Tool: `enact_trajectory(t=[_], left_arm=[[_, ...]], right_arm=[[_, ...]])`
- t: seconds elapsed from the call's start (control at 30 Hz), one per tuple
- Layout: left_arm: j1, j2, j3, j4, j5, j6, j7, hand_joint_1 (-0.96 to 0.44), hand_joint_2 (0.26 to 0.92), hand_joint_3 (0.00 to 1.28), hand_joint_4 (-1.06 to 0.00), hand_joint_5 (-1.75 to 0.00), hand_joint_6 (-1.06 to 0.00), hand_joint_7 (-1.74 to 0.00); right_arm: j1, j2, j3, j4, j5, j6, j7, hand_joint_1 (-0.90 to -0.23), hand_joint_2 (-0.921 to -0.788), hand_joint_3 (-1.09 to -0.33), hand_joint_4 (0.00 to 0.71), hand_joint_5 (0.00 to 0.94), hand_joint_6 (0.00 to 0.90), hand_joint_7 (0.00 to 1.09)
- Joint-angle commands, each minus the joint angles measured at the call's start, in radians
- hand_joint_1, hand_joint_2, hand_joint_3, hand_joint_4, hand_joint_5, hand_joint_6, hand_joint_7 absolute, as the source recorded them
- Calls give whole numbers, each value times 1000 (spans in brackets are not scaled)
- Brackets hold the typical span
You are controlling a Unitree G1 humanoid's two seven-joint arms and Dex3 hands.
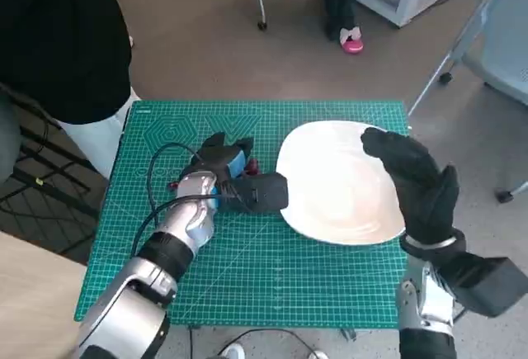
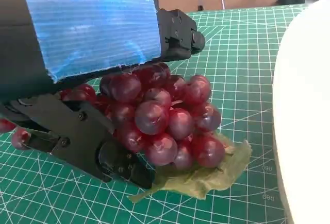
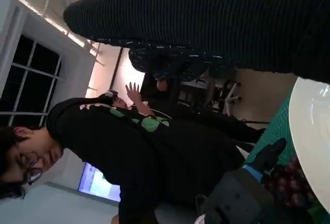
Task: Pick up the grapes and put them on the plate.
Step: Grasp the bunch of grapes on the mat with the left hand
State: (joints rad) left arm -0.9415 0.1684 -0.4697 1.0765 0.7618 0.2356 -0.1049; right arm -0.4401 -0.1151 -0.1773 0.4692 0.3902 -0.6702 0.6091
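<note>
A bunch of dark red grapes (image 2: 165, 121) with a green leaf (image 2: 206, 175) under it lies on the green mat (image 1: 289, 268), just left of the white plate (image 1: 338, 186). My left hand (image 1: 216, 169) covers the bunch, and in the left wrist view its black fingers (image 2: 103, 152) close around the grapes from both sides. Only a few red grapes (image 1: 250, 166) peek out from under it in the head view. My right hand (image 1: 417, 181) hovers over the plate's right edge, fingers apart and holding nothing. The right wrist view shows the grapes (image 3: 283, 183) beside the plate (image 3: 309, 131).
A person in black (image 1: 58, 37) stands at the mat's far left corner and fills the right wrist view (image 3: 129, 147). Black cables (image 1: 157, 177) trail along my left forearm. Chair legs (image 1: 260, 4) and a pink shoe (image 1: 352, 42) are on the floor beyond the table.
</note>
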Motion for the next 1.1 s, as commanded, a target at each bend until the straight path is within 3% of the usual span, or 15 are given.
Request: enact_trajectory(t=[0.03, 0.3, 0.5, 0.57, 0.6, 0.73, 0.8, 0.87, 1.0, 1.1], left_arm=[[40, -14, -25, 83, -15, -9, -2, 148, 879, 98, 1, 1, -180, -3], [25, -14, -35, 109, -31, -9, 1, 171, 887, 123, -4, -1, -197, -8], [23, -17, -42, 115, -35, 5, 5, 170, 821, 365, -86, -8, -261, -9], [22, -19, -43, 117, -36, 10, 6, 166, 809, 409, -160, -18, -291, -13], [22, -20, -44, 118, -37, 11, 7, 181, 817, 412, -202, -162, -321, -22], [19, -24, -49, 131, -36, 12, 11, 294, 890, 398, -297, -1183, -498, -89], [19, -25, -52, 137, -36, 11, 13, 320, 906, 387, -318, -1401, -563, -130], [19, -25, -54, 141, -36, 10, 14, 333, 913, 364, -347, -1476, -578, -209], [20, -24, -57, 148, -40, 6, 16, 343, 919, 327, -392, -1511, -489, -507], [21, -22, -58, 147, -42, 2, 17, 345, 920, 320, -400, -1518, -456, -621]], right_arm=[[21, -8, -3, -1, -1, 16, -2, -624, -921, -805, 338, 5, 3, 428], [26, -8, -2, -15, -7, 16, -8, -624, -921, -806, 337, 4, 1, 430], [27, -8, -3, -21, -7, 18, -9, -624, -921, -806, 338, 4, 0, 433], [27, -9, -3, -22, -8, 19, -10, -623, -921, -807, 338, 4, 0, 433], [27, -9, -3, -23, -8, 19, -11, -623, -921, -807, 338, 4, 0, 433], [28, -11, -3, -25, -10, 20, -12, -619, -921, -808, 337, 3, -1, 434], [28, -12, -4, -24, -10, 20, -11, -616, -921, -809, 337, 3, -1, 433], [28, -12, -5, -23, -9, 19, -10, -615, -921, -810, 337, 3, -1, 433], [29, -13, -6, -26, -8, 20, -10, -612, -921, -810, 337, 3, 0, 433], [32, -13, -5, -30, -9, 20, -11, -611, -921, -811, 338, 3, 0, 433]])
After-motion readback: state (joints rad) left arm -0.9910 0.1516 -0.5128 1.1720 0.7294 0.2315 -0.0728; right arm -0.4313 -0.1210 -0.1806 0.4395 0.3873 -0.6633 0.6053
